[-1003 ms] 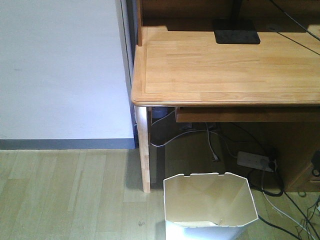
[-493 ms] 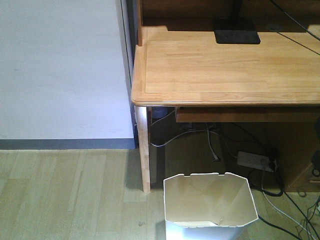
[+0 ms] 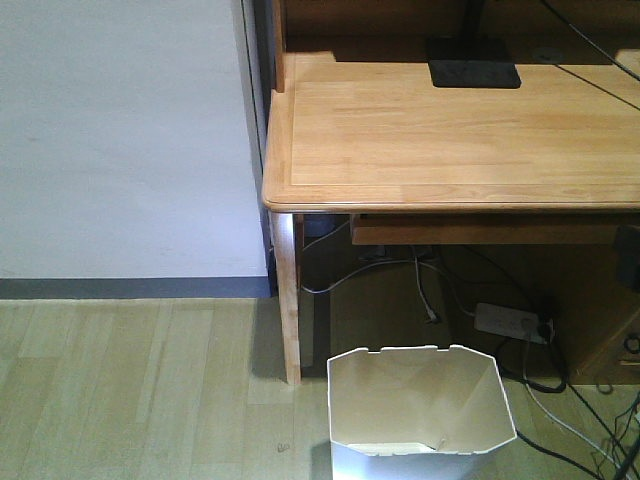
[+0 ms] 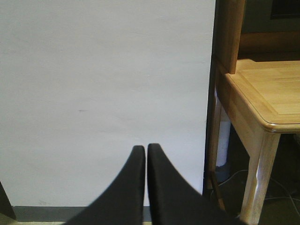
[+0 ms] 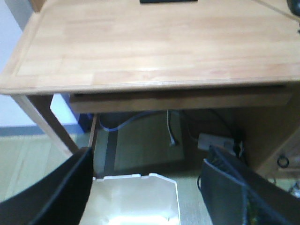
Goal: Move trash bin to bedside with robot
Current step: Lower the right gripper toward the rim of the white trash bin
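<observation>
The white faceted trash bin (image 3: 420,410) stands on the wood floor just in front of the desk, beside the desk's left leg, with its notched rim up. In the right wrist view my right gripper (image 5: 149,152) hangs open above the trash bin (image 5: 138,197). One black finger (image 5: 65,192) is over the bin's left side and the other (image 5: 234,187) is off to its right, neither touching it. My left gripper (image 4: 146,149) is shut with nothing in it and faces the white wall. The bedside is out of view.
The light wooden desk (image 3: 450,130) fills the upper right, with a black monitor base (image 3: 473,62) on it. Cables and a power strip (image 3: 512,322) lie under the desk. A white wall (image 3: 120,140) with a grey skirting is on the left. A dark shape (image 3: 628,245) shows at the right edge.
A dark shape has come into the front view at the right edge, just below the desk top. The trash bin has not moved.
</observation>
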{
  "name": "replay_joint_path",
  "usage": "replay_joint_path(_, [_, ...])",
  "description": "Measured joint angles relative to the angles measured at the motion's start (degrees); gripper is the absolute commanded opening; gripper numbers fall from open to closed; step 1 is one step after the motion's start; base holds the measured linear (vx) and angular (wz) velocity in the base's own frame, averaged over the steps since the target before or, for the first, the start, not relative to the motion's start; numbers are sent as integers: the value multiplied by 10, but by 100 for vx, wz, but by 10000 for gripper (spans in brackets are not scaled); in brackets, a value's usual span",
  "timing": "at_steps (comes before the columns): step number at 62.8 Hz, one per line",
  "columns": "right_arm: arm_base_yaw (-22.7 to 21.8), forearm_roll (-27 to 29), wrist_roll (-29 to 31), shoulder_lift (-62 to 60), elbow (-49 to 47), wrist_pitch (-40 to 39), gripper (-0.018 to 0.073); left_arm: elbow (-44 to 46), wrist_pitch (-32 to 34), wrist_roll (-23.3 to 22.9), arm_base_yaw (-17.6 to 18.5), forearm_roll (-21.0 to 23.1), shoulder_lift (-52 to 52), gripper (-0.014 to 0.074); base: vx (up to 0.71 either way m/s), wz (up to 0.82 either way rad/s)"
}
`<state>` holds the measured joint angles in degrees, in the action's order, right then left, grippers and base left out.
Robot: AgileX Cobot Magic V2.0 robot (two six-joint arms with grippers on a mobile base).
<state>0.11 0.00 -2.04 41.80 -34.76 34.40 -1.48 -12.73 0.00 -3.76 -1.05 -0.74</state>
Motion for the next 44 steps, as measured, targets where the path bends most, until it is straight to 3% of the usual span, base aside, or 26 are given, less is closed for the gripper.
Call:
replay_joint_path(21, [0, 16, 25, 153, -134, 120, 493, 0, 0, 0, 0, 0, 0, -6, 0, 0])
replay_joint_path(44, [0, 47, 71, 323, -150, 119, 493, 0, 0, 0, 0, 0, 0, -6, 0, 0])
